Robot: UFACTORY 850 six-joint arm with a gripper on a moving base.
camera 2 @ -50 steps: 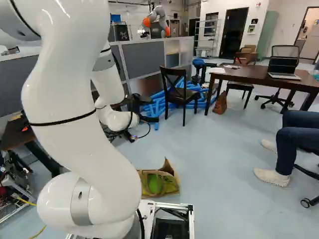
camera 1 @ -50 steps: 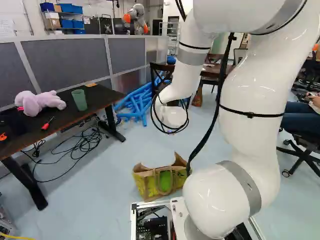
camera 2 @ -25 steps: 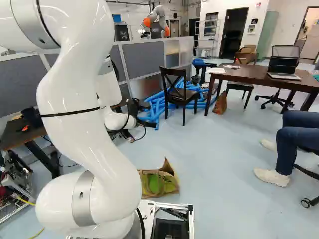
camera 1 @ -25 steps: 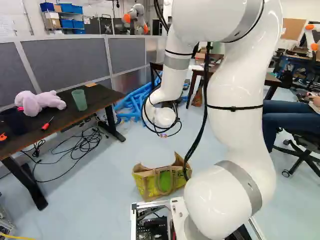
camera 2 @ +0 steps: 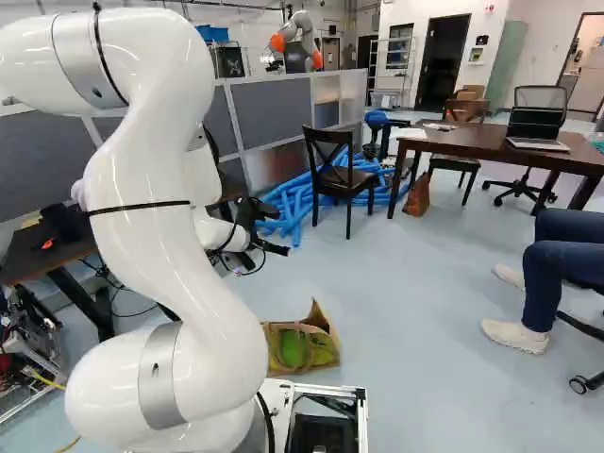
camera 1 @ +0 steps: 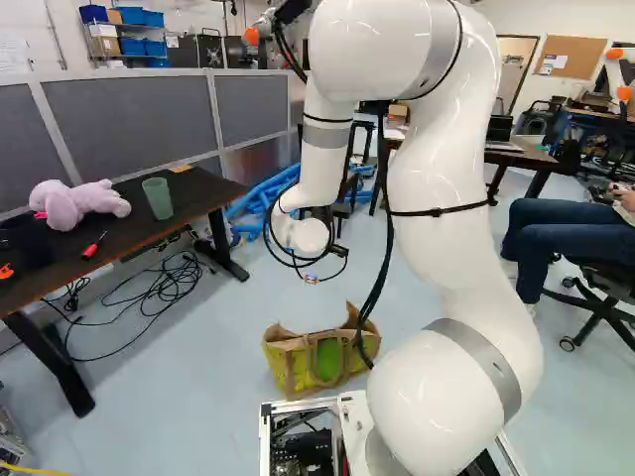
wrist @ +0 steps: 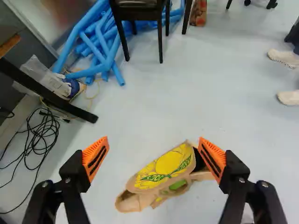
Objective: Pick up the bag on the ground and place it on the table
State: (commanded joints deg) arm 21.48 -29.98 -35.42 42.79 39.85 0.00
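Black, two-fingered and padded in orange, my gripper (wrist: 153,142) stands spread wide, holding nothing. Across the left base view, left to right, I have a dark-topped table (camera 1: 205,191) bearing a pink plush toy (camera 1: 74,204) and a green plastic cup (camera 1: 157,199); next, the yellow-and-tan soft bag (camera 1: 294,371) on the pale blue floor (camera 1: 198,387); then a brown wooden table (camera 2: 472,141) (I can't tell which table is meant). I'd call this only the approach: grasping, lifting, carrying and placing are all left.

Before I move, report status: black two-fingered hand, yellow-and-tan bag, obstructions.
Hand open, empty. Bag on pale blue floor, ungripped. Nothing seen blocking between hand and bag.
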